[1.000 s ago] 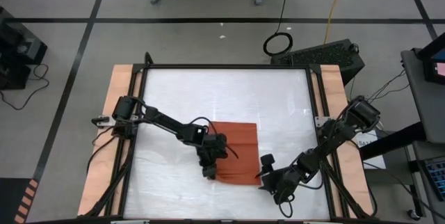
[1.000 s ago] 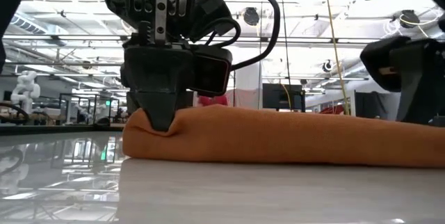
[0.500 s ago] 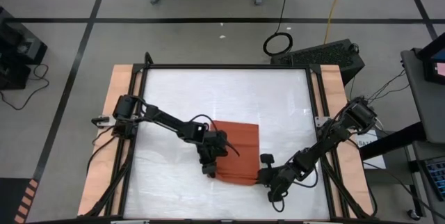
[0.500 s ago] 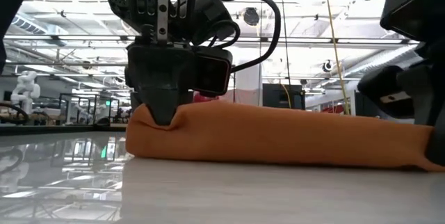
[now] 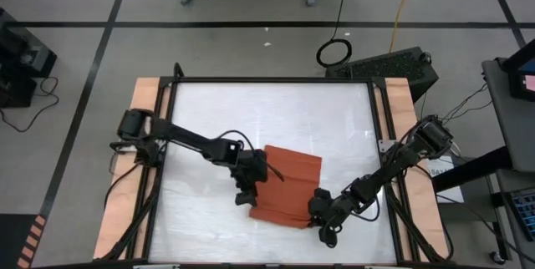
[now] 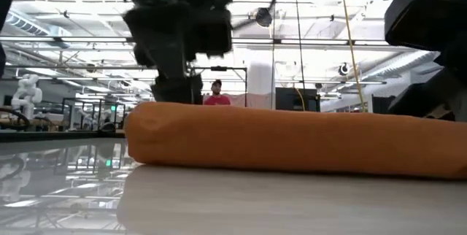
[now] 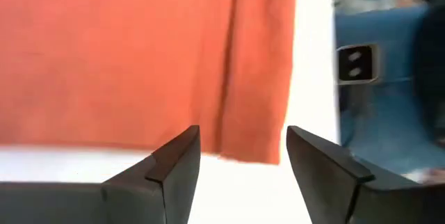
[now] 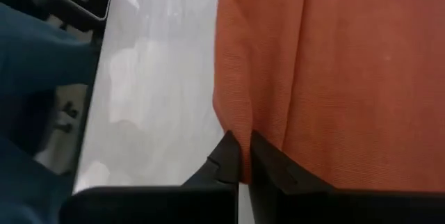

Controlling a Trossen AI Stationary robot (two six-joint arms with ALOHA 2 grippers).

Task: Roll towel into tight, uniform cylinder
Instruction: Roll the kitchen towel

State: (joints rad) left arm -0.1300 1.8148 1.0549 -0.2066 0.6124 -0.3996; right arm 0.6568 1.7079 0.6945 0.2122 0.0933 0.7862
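The rust-orange towel (image 5: 288, 185) lies on the white tabletop (image 5: 267, 110), askew, with a thick fold or low roll along its near side (image 6: 292, 144). My left gripper (image 5: 244, 195) hangs open just above the towel's left edge. In its wrist view the fingers (image 7: 243, 144) stand apart with nothing between them and the cloth (image 7: 118, 57) lies beyond. My right gripper (image 5: 318, 212) is shut on the towel at its near right corner. My right gripper pinches the towel's right edge (image 8: 240, 123) between its two fingertips, at the thick near side. The fingers come in low from the table's right. The cloth puckers where they close, and the rest of the towel (image 8: 348, 64) lies flat on the table.
Wooden rails and a black frame (image 5: 272, 79) border the tabletop. Free white surface lies beyond the towel toward the far edge and to its left. In the low view a person in a red top (image 6: 216, 98) stands far back in the room.
My right gripper has shut on the towel's near right corner. My left gripper has opened, let go of the towel's left end and lifted clear. The towel has turned slightly and now lies askew.
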